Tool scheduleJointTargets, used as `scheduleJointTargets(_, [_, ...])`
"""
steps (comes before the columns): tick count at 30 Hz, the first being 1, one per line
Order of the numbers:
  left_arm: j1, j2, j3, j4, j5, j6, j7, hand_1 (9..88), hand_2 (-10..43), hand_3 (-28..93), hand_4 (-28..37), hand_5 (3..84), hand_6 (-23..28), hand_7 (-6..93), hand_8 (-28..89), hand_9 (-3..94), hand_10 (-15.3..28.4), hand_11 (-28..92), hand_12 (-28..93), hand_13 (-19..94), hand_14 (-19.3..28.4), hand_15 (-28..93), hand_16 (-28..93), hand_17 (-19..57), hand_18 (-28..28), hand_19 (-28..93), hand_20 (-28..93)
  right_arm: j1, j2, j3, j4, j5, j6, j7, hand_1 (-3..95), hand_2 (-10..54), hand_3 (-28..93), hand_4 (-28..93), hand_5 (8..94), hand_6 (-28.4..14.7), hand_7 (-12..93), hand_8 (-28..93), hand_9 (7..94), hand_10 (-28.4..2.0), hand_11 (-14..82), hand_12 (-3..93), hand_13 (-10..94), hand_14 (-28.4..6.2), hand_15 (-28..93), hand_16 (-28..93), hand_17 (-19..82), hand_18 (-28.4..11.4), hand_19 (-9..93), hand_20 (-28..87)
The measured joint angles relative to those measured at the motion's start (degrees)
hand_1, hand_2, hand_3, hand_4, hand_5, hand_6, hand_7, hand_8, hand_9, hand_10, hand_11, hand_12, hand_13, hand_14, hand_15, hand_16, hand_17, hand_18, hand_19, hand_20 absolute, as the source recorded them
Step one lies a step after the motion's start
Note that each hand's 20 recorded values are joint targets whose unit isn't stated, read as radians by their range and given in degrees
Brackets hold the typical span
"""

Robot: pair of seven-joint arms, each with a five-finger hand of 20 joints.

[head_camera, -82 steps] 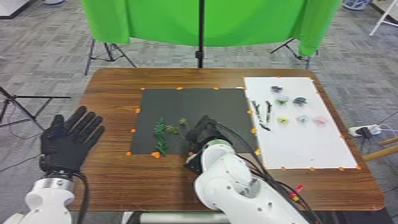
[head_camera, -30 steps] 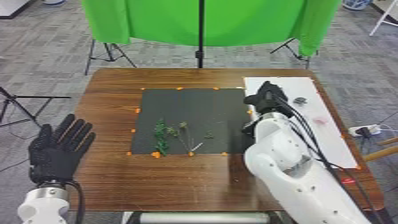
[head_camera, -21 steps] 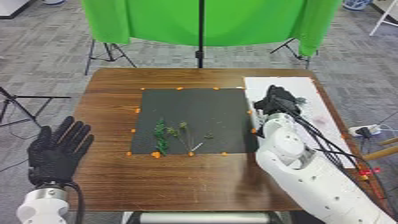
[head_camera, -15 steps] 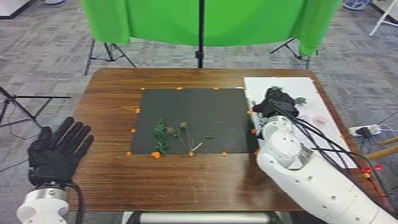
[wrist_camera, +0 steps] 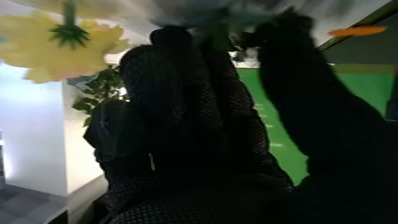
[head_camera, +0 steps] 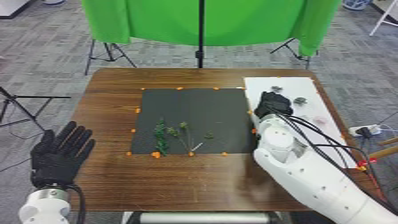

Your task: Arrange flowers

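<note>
Flowers (head_camera: 299, 101) lie on a white sheet (head_camera: 300, 83) at the three o'clock side of a brown desk (head_camera: 178, 185). A robot's right hand (head_camera: 274, 103) is at the sheet's nine o'clock edge, with one bloom at twelve o'clock from it, another at three and a faint pink flower (head_camera: 320, 120) at four. The right wrist view shows its fingers (wrist_camera: 155, 75) straight and close together, a narrow gap between them and the thumb, with blurred greenery near the tips. A pale yellow flower (wrist_camera: 53, 45) is near the fingertips.

On a black mat (head_camera: 191, 105) at the centre of the desk, a leafy sprig (head_camera: 161, 137) lies between seven and eight o'clock, thin stems (head_camera: 185, 135) lie near six, and a small green piece (head_camera: 209, 135) rests toward five. The left hand (head_camera: 59, 157), at eight o'clock from the mat, holds nothing, its fingers extended and fanned wide. A green cloth (head_camera: 213, 25) hangs beyond the desk at twelve o'clock.
</note>
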Motion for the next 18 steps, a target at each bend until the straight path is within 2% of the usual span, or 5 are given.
scheduleJointTargets(2, [0.0, 0.03, 0.0, -0.13, -0.38, 0.35, 0.0, 27.0, 15.0, 75, -28.3, 48.1, 10.4, 18.8, -10, 40.5, 16.6, 25, 12, 29, 15.7, 38, -6, -4.3, 14.0, 30, 15, 0.55, -0.43, 0.38, 0.64, 0.61, -0.01, 0.21, 60.7, -9.5, 64, -28, 71.4, -4.7, 36, 14, 83.5, -13.8, 13.6, 37.7, 72, -12.9, 70, 30, 40, -26.3, 93, 49])
scheduleJointTargets(4, [0.0, 0.03, -0.01, -0.29, -0.81, 0.84, 0.0, 27.1, 15.0, 75, -28.3, 48.3, 10.4, 18.9, -10, 40.7, 16.6, 25, 12, 29, 15.8, 38, -7, -4.4, 14.1, 30, 15, 0.57, -0.69, 0.95, 0.88, 1.24, -0.12, 0.52, 62.6, -9.5, 65, -27, 72.8, -3.9, 39, 15, 85.6, -13.1, 14.0, 41.0, 73, -12.6, 70, 30, 40, -26.4, 93, 49])
scheduleJointTargets(9, [-0.02, -0.02, -0.06, -0.37, -1.82, 1.27, 0.02, 27.2, 14.8, 75, -28.3, 48.3, 10.4, 19.0, -10, 40.8, 16.7, 25, 12, 29, 15.9, 39, -7, -4.4, 14.1, 30, 15, 0.11, -0.95, 1.84, 0.86, 1.71, 0.05, 0.78, 62.3, -9.5, 67, -25, 74.6, -3.2, 39, 19, 87.2, -12.5, 15.2, 44.1, 74, -12.2, 69, 30, 41, -27.2, 93, 49])
scheduleJointTargets(14, [0.0, -0.18, -0.1, -0.37, -1.94, 1.25, 0.05, 27.3, 14.7, 75, -28.3, 48.3, 10.4, 18.9, -10, 40.7, 16.6, 25, 12, 30, 15.8, 39, -7, -4.4, 14.1, 30, 15, -1.86, -0.87, 3.41, -0.73, 1.71, 1.42, 1.04, 61.2, -9.5, 68, -23, 74.9, -3.0, 39, 19, 87.3, -12.6, 15.9, 44.9, 75, -12.0, 69, 31, 42, -27.5, 93, 49])
scheduleJointTargets(18, [0.11, -0.34, -0.14, -0.42, -1.94, 1.16, 0.15, 27.3, 14.7, 75, -28.3, 48.2, 10.4, 18.9, -10, 40.7, 16.6, 25, 12, 30, 15.8, 39, -7, -4.4, 14.1, 30, 14, -6.3, -0.82, 6.57, -4.92, 1.87, 4.22, 1.46, 60.9, -9.5, 68, -22, 74.6, -3.3, 39, 20, 87.0, -13.1, 16.1, 45.1, 75, -12.1, 69, 31, 42, -27.6, 93, 50])
